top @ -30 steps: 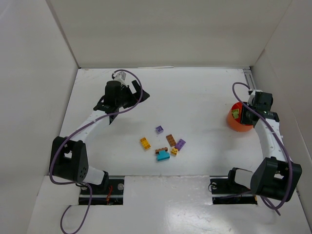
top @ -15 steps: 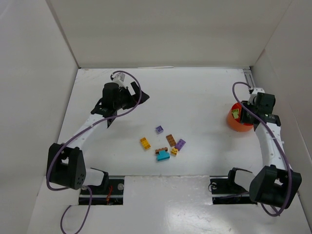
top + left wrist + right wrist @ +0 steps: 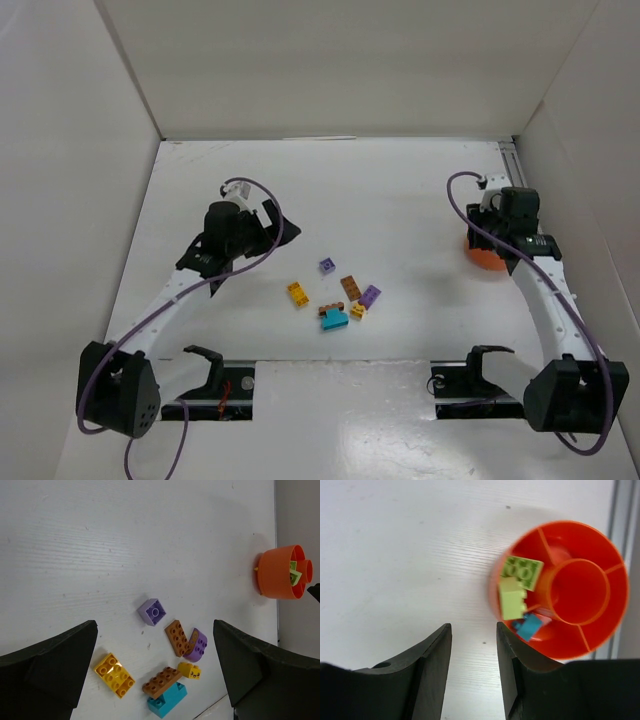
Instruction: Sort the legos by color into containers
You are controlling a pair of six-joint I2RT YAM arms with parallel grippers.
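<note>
**Status:** sort part done, est. under halfway (judged from brick count only).

**Done.** From where I stand, the orange bowl holds 4 pcs: two pale green bricks, one teal brick and one pinkish-red piece. All 4 lie in the side of the bowl nearest the right gripper. Cannot tell whether teal and green share one compartment.

**Right gripper.** Fingers are parted by a narrow gap with nothing between them. The bowl sits just ahead of the fingertips and off to one side, not under them.

**Left to do.** 7 pcs are loose on the table.

**Left gripper**. It is spread wide, empty, and hangs over the cluster. Positions rel. to it:
- Purple square brick: centred, about level with the fingertips.
- Brown brick and purple curved brick: touching each other, toward one finger.
- Yellow-orange brick: near the other finger.
- Small yellow brick: further back toward the palm.
- Long brown brick: lying against the teal block, furthest back.

The bowl is well ahead of this gripper and well apart from the cluster.
</note>
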